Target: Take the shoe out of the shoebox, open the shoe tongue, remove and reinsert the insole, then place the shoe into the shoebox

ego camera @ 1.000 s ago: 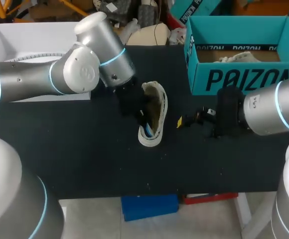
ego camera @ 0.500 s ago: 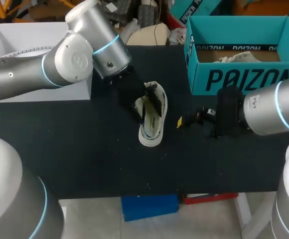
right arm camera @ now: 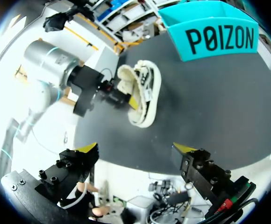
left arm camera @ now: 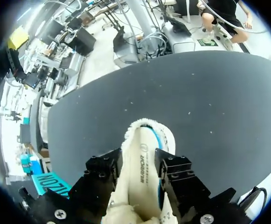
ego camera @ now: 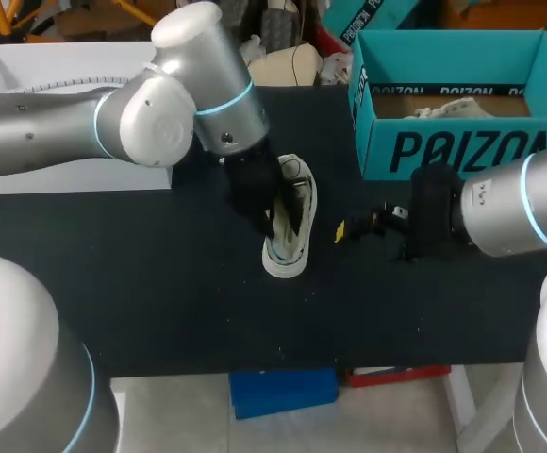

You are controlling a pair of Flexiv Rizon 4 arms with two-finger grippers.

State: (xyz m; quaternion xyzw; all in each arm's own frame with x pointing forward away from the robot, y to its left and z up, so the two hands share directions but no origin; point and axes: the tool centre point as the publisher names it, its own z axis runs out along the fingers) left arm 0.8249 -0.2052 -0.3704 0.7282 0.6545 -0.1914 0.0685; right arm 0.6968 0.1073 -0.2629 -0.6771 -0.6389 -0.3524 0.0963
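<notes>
**Shoe upright outside the shoebox, left fingers at its mouth**

The shoe (ego camera: 292, 226) is cream, with a fleecy lining round the opening, a smooth white sole edge, a blue stripe along one side and thin dark laces. It stands upright on the matte black table (ego camera: 160, 283), outside the shoebox (ego camera: 453, 151) and off that box's front left corner. In the left wrist view its pale printed insole (left arm camera: 142, 161) shows inside the fleece rim.

The shoebox is open-topped teal cardboard with dark lettering on its front wall. It has a brown floor, and crumpled pale paper (ego camera: 453, 107) lies inside it.

The left gripper (ego camera: 272, 212) is at the side of the shoe away from the shoebox, on a smooth, rounded silver arm with a glowing blue ring. Its fingers (left arm camera: 105, 165) are black, blocky and studded with screws. They stand apart, with the shoe's mouth between them. One yellow tip shows at the fleece rim in the right wrist view, and the other is hidden.

The right gripper (right arm camera: 136, 148) hangs over the table in front of the shoebox, apart from the shoe. Its fingers (right arm camera: 86, 151) are spread wide and hold nothing.
</notes>
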